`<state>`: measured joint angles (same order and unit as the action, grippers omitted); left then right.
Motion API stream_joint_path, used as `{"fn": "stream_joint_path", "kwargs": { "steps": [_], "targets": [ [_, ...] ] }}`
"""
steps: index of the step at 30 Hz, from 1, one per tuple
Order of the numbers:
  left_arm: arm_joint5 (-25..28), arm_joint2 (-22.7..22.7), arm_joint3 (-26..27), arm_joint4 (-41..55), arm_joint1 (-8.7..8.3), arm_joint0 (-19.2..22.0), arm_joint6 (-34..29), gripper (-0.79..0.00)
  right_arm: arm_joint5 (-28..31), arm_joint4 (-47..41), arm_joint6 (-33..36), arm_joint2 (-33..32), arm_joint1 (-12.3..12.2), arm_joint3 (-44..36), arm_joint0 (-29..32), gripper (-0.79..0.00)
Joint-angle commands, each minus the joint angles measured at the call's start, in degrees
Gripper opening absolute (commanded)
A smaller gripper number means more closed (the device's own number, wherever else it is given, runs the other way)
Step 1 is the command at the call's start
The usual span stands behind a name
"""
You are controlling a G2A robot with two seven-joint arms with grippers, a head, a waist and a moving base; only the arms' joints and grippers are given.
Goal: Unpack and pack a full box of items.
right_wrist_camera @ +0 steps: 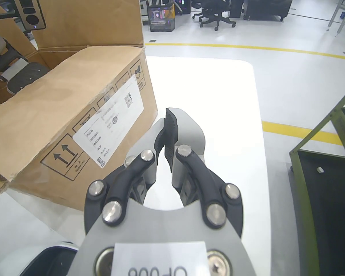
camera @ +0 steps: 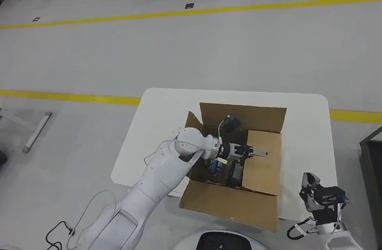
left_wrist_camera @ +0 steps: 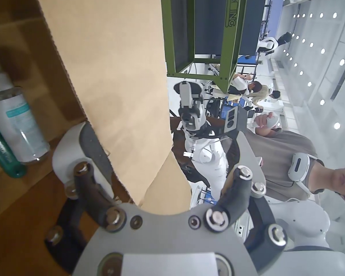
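**Left arm.** My left claw point(left_wrist_camera: 160, 145) reaches over the left wall into the open brown corrugated cardboard box point(camera: 228, 203). It stands wide, its two fingers astride the free edge of the box's plain brown right-hand flap point(left_wrist_camera: 117, 73). One white finger with a black pad point(left_wrist_camera: 87, 145) is on the inner side and the other is on the outer side. The inner pad lies against the cardboard or just short of it; I cannot tell which. Nothing is clamped yet. I judge the straddle to be preparation for nipping the flap and folding it outward, since the flap leans in over the contents and bars the way to them.

**Box and contents.** The box sits in the middle of the white rounded table point(camera: 159, 125) with its far flap upright, and the task's items are inside it. Beyond my inner finger, low in the box, lies a clear plastic bottle with a white and teal label point(left_wrist_camera: 15, 122). A dark green tube point(left_wrist_camera: 1, 150) lies touching it.

**Right arm.** My right claw point(right_wrist_camera: 169, 122) hangs over the near right corner of the table, just right of the box, with its pads pressed together on nothing. I judge it parked there to stay out of the left arm's way.
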<state>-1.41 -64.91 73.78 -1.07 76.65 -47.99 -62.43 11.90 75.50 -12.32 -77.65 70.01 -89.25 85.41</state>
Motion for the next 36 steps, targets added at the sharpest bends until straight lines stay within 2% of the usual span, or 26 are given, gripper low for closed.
{"fn": "stream_joint_path", "kwargs": {
  "steps": [1,10,16,19,23,27,33,36],
  "targets": [
    [-0.26,-0.15,0.54,1.07,-0.07,-0.07,-0.13,0.0,0.75,-0.12,-0.1,1.58,0.27,1.95,-2.08,-0.785],
    [-0.99,-0.73,2.02,6.4,-0.32,-0.33,-0.5,0.0,2.91,1.76,0.74,9.03,1.7,8.17,-10.15,-0.785],
    [-1.39,-0.64,3.49,8.54,-0.45,-0.27,0.01,0.0,4.29,1.81,0.06,12.0,2.41,9.83,-12.91,-0.785],
    [-1.4,0.02,4.31,8.94,-0.42,-0.05,0.58,0.0,3.01,1.63,-0.53,12.37,2.65,10.25,-13.3,-0.785],
    [-1.04,1.74,4.43,9.38,-0.12,0.88,1.64,0.0,-0.94,0.35,-1.26,10.02,2.47,8.78,-11.04,-0.785],
    [-0.69,4.28,4.27,9.83,0.45,2.52,2.92,0.0,-5.04,-1.06,-0.71,4.7,1.68,3.95,-5.86,-0.785],
    [-0.16,9.35,3.45,9.35,1.67,5.79,4.28,0.0,-7.26,-2.69,1.59,-3.84,0.44,-5.25,3.18,-0.785],
    [1.12,12.63,2.38,5.19,2.3,7.57,6.33,0.0,-7.98,-3.87,1.73,-6.85,0.17,-8.83,6.43,-0.785]
  ]
}}
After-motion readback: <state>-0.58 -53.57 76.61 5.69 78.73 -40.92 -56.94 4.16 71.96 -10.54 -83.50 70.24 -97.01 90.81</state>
